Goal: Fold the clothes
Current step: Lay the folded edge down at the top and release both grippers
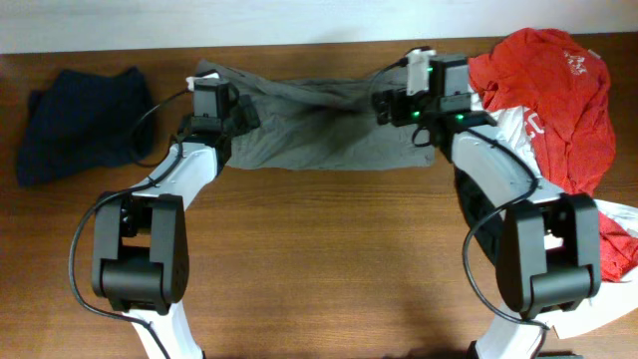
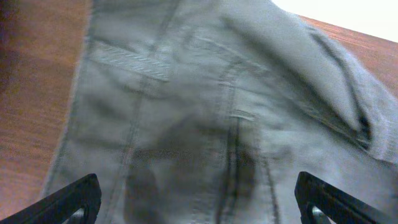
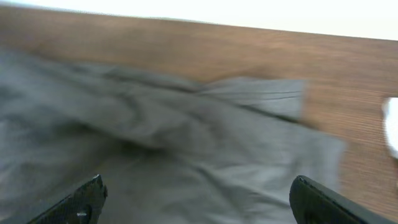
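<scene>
The grey-olive shorts (image 1: 319,135) lie spread flat across the back of the table, folded into a long band. My left gripper (image 1: 242,112) hovers over their left end, and in the left wrist view it (image 2: 198,202) stands open above the seams and a pocket of the shorts (image 2: 217,93), holding nothing. My right gripper (image 1: 384,106) is over the right end. Seen from the right wrist, it (image 3: 200,202) is open too, with rumpled shorts fabric (image 3: 186,137) below it and nothing gripped.
A navy garment (image 1: 80,125) lies folded at the far left. A red T-shirt (image 1: 558,100) is heaped at the right over a white piece (image 1: 518,125), with more red cloth (image 1: 613,249) by the right arm's base. The wooden table (image 1: 329,259) extends toward the front.
</scene>
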Motion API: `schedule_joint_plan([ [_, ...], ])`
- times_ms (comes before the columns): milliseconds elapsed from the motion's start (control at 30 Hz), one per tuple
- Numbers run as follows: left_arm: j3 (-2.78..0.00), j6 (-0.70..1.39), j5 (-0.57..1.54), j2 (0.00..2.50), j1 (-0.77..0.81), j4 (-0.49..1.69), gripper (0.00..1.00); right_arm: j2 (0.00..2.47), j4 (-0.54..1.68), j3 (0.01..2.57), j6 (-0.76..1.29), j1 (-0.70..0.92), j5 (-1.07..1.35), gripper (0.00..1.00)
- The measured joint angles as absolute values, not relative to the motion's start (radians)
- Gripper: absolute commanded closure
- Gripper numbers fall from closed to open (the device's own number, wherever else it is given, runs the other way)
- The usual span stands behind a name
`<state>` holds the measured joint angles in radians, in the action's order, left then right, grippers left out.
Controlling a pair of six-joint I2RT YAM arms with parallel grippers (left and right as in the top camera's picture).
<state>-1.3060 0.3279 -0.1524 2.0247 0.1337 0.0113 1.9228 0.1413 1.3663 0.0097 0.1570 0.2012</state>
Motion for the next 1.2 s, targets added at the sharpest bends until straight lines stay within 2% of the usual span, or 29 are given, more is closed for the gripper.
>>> schedule_joint_plan([
  [167,-1.306,0.231,-0.138,2.025,0.16,-0.035,0.02,1.923,0.173,1.366,-0.015,0.197,0.2,0.01],
  [500,-1.306,0.074,-0.017,2.071,0.188,-0.119,0.04,1.923,0.236,1.366,0.004,0.15,0.185,0.01],
  [700,-1.303,0.052,0.032,2.154,0.189,-0.358,0.04,1.923,0.286,1.366,0.004,0.138,0.185,0.01],
  [867,-1.318,0.054,-0.01,2.187,0.19,-0.558,0.03,1.922,0.303,1.366,0.012,0.138,0.185,0.02],
  [1000,-1.421,0.057,-0.051,2.187,0.19,-0.526,0.03,1.922,0.303,1.366,0.026,0.138,0.185,0.01],
  [1200,-1.555,0.076,-0.072,2.187,0.19,-0.241,0.03,1.922,0.278,1.366,0.027,0.138,0.185,0.01],
])
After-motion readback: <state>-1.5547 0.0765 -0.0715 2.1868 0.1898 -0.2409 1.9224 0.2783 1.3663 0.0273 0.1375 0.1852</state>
